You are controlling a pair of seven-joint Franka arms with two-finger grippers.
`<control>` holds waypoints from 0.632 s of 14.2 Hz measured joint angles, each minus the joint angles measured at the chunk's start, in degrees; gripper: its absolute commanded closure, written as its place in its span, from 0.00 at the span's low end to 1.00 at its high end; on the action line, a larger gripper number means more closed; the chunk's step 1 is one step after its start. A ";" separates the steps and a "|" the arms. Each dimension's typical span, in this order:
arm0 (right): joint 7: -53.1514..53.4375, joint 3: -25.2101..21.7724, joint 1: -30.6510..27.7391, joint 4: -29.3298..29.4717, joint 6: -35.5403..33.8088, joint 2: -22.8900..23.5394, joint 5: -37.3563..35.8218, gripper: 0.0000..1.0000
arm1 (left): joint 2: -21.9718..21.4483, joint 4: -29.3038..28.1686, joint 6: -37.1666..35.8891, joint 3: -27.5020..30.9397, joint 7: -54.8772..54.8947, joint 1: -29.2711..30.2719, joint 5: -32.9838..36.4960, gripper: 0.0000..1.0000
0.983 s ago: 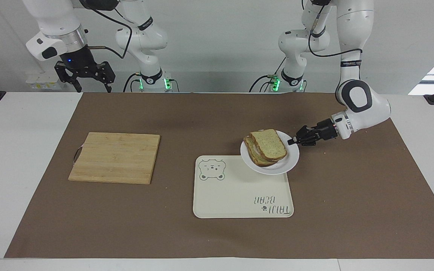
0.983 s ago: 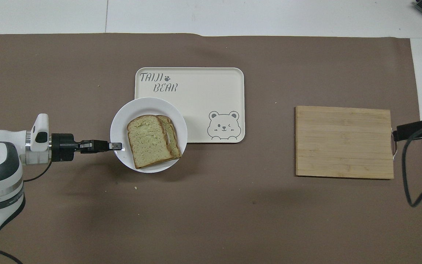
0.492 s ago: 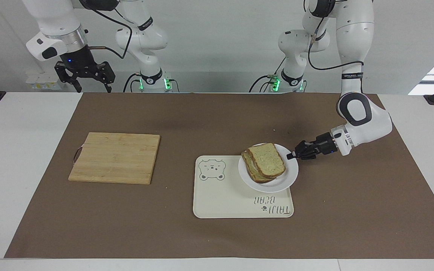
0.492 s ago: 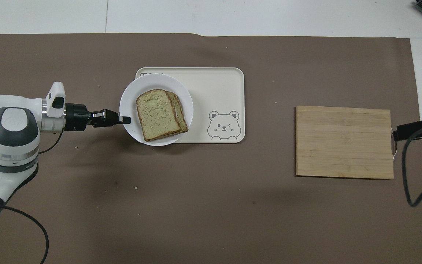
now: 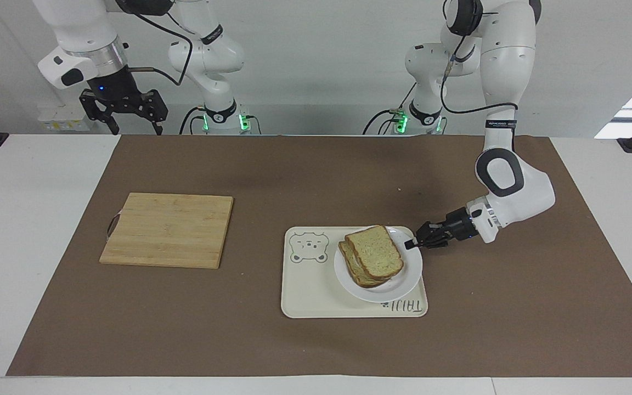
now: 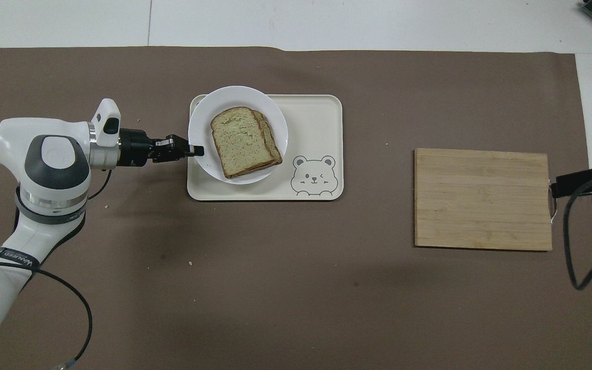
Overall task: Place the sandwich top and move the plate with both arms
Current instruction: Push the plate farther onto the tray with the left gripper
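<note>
The small white plate carries a sandwich. The plain speckled sandwich top lies on a lower slice that peeks out beside it. My left gripper is shut on the plate's rim at the left arm's end and holds the plate over the cream bear tray. I cannot tell whether the plate touches the tray. In the overhead view the left gripper, plate and sandwich top sit over the tray. My right gripper is open, empty and raised, waiting at the right arm's end.
A wooden cutting board lies on the brown mat toward the right arm's end; it also shows in the overhead view. The bear drawing on the tray is uncovered. A few crumbs lie on the mat near the left arm.
My left gripper has carried the plate with the sandwich away from the robots, from the tray's near corner to over the tray. The right arm has not moved.
</note>
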 measured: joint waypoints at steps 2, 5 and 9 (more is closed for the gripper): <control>0.00 0.00 0.00 0.00 0.00 0.00 0.00 0.00 | 0.08 0.04 1.52 -0.07 -0.56 -1.72 0.07 1.00; 0.00 0.00 0.00 0.00 0.00 0.00 0.00 0.00 | 0.43 0.01 4.04 -0.14 -1.18 -5.10 0.11 1.00; 0.00 0.00 0.00 0.00 0.00 0.00 0.00 0.00 | 1.01 -0.02 5.50 -0.06 -1.68 -6.52 0.71 1.00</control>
